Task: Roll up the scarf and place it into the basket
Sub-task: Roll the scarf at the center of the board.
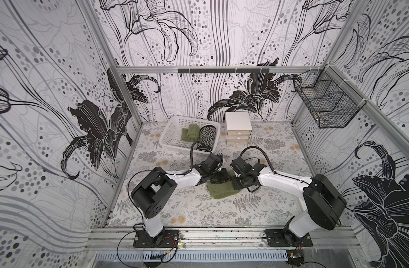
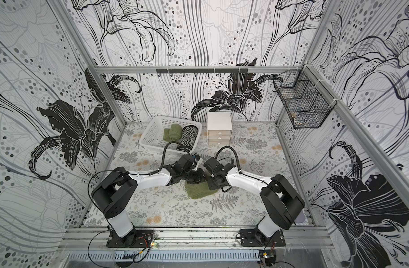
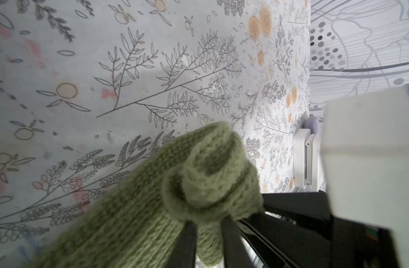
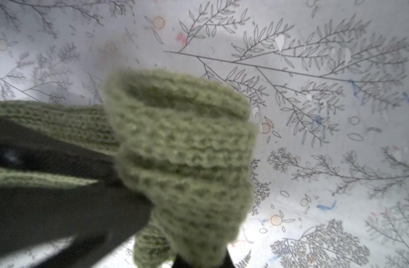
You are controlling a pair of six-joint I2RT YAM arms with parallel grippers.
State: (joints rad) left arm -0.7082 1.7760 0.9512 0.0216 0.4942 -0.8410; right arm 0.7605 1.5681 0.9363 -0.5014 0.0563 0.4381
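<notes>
The green knit scarf (image 1: pixel 222 189) lies mid table (image 1: pixel 198 208), half rolled. The left end effector (image 3: pixel 208 224) is closing on its rolled end; the right end effector (image 1: pixel 236 182) pinches it tight. Rolling is the step now. Next, I think: roll the flat part, then carry it to the white basket (image 1: pixel 173 133).

From here I see the scarf (image 3: pixel 198 181) as rough, fuzzy green knit cloth. The basket (image 1: pixel 173 135) looks like smooth, faintly glossy white plastic. The table (image 1: pixel 198 208) reads matt, printed; the frame (image 1: pixel 147 69) is dull metal.
</notes>
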